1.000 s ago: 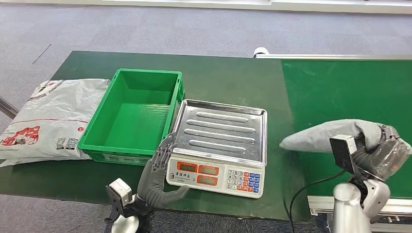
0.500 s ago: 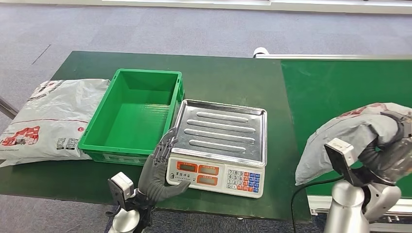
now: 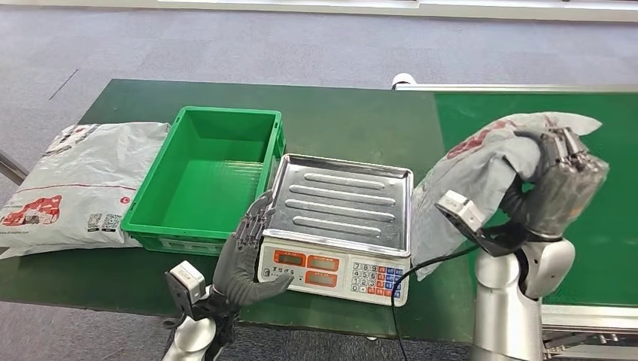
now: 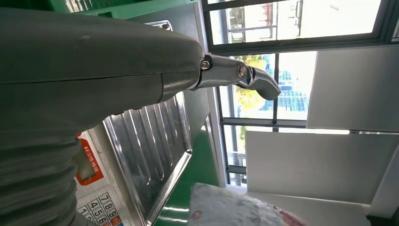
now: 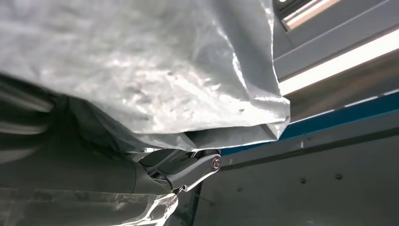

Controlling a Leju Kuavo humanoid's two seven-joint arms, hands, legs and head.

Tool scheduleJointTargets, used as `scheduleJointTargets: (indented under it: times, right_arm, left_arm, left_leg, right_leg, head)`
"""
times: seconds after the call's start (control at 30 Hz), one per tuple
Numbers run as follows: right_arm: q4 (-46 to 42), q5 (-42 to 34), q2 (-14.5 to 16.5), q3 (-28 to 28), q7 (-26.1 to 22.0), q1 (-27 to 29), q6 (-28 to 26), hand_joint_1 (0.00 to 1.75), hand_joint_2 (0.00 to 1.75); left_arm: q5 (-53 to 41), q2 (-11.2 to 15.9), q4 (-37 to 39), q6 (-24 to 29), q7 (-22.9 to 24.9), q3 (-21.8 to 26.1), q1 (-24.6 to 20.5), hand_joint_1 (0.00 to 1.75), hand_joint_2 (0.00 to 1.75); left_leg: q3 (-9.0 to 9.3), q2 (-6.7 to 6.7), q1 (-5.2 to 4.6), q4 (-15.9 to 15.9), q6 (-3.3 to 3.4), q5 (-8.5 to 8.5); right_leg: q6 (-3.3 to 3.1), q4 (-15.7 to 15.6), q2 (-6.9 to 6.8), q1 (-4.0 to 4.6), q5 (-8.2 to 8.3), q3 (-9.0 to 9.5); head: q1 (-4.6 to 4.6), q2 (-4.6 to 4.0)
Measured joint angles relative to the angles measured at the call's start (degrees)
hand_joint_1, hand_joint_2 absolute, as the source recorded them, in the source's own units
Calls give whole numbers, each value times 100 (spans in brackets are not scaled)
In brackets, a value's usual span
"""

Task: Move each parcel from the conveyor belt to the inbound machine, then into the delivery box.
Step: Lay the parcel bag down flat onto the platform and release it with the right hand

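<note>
**The Bag Hung Next to the Scale**

The right hand (image 3: 560, 188) held a grey bag (image 3: 481, 169) up in the air. Its fingers were wrapped round the top part of the bag. The rest of the bag hung down, so its long side ran from the hand down toward the worktop (image 3: 353, 120). The low end of the bag hung just beside the right edge of the scale (image 3: 340, 214).

The scale lay to the left of the right hand, and its shiny tray was bare. So the bag looked like it had to go left and then down to land flat on the tray. The right hand was the one near the bag. The left hand (image 3: 244, 259) was low at the front left corner of the scale, with its fingers apart and nothing in it. It seemed to touch the scale there, but that was hard to tell.

The green box (image 3: 150, 218) sat just left of the scale. Another bag (image 3: 75, 180) lay on the worktop past the box.

The head view showed how the bag, scale and box lay. The left wrist view showed the tray (image 4: 150, 146) from close by, with an end of the bag (image 4: 235, 209) near its edge. The right wrist view showed the bag's (image 5: 141, 70) crinkly skin up close.
</note>
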Motion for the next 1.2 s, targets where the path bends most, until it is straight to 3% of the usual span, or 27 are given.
scheduleJointTargets:
  times: [0.17,0.43,0.57,0.73,0.8,0.97,1.2]
  right_arm:
    - [708,362,-273,1330,976,-1112,273,175,175]
    - [2841,631,-320,2928,1600,-2574,803,175,175]
    - [4036,557,-302,3265,1776,-3037,1526,175,175]
    - [5476,570,-150,3588,2012,-3486,3653,175,175]
    - [5871,591,-93,3711,2125,-3533,4147,175,175]
    - [6444,442,-33,3870,2716,-3689,4675,175,175]
    - [6649,231,-33,3874,2780,-3835,4921,175,175]
  left_arm:
    - [57,19,208,8,-84,0,-144,0,175]
    - [157,45,428,-22,-98,0,-236,0,175]
    - [230,72,477,-39,-99,0,-223,0,175]
    - [272,104,540,-61,-99,0,-226,0,175]
    - [285,110,578,-51,-100,0,-236,0,175]
    - [272,129,638,37,-99,0,-214,0,175]
    - [221,131,639,61,-100,0,-137,0,175]
  left_leg:
    - [3,16,0,0,-6,10]
    - [-1,-3,17,0,-16,20]
    - [-6,-13,16,0,-16,21]
    - [-5,-15,15,1,-16,21]
    - [-5,-16,15,1,-16,21]
    - [-1,-9,16,1,-17,20]
    - [0,-6,16,1,-17,20]
  right_leg:
    - [-6,0,13,2,10,-8]
    - [-11,1,-3,17,12,-9]
    - [-11,1,-10,15,12,-7]
    - [-10,-1,-11,15,11,-7]
    - [-10,0,-10,15,11,-8]
    - [-10,0,1,15,11,-10]
    - [-11,0,3,16,12,-10]
  head:
    - [-1,0]
    - [-1,0]
    - [1,0]
    - [0,0]
    - [-1,0]
    - [-1,0]
    - [-1,0]
